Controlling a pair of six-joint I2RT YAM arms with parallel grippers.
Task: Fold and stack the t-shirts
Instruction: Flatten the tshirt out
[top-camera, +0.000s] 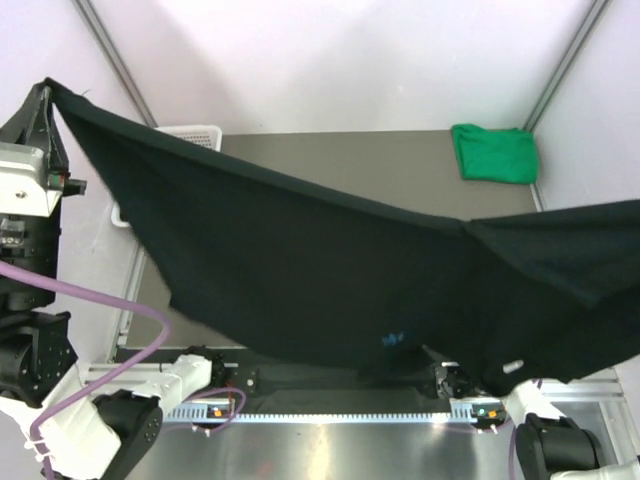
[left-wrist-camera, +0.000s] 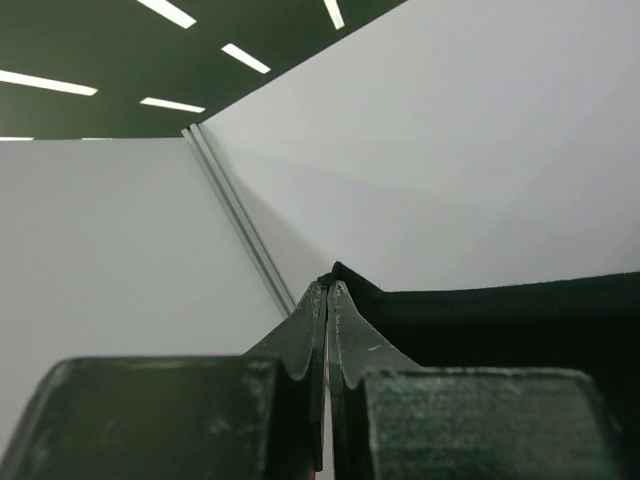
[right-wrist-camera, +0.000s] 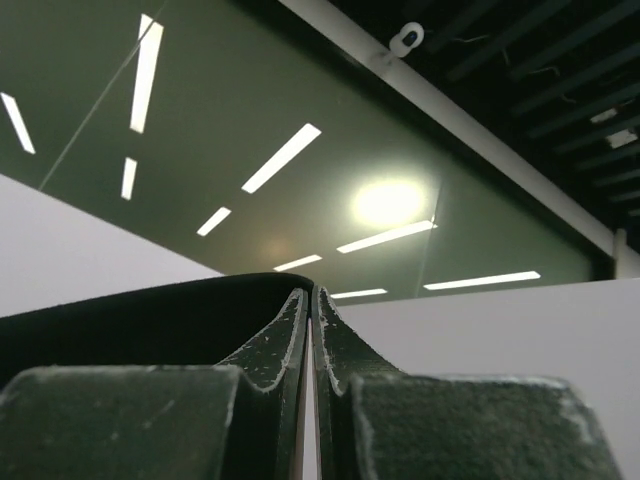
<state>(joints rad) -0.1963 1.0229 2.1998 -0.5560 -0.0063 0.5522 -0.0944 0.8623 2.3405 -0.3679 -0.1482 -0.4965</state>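
The large black t-shirt (top-camera: 300, 270) hangs stretched in the air across the whole top view, its small blue chest mark (top-camera: 392, 340) low near the front. My left gripper (top-camera: 47, 88) is raised at the far left and shut on one corner of it; in the left wrist view (left-wrist-camera: 328, 287) the cloth (left-wrist-camera: 500, 320) runs off to the right from the shut tips. My right gripper (right-wrist-camera: 310, 292) is shut on the other end, with the cloth (right-wrist-camera: 130, 330) draping left; it is out of frame at the right in the top view. A folded green t-shirt (top-camera: 494, 152) lies at the back right.
The white lattice basket (top-camera: 190, 134) stands at the back left, mostly hidden behind the hanging shirt. The grey table (top-camera: 400, 170) shows behind the shirt. The arm bases and a metal rail (top-camera: 330, 415) run along the near edge.
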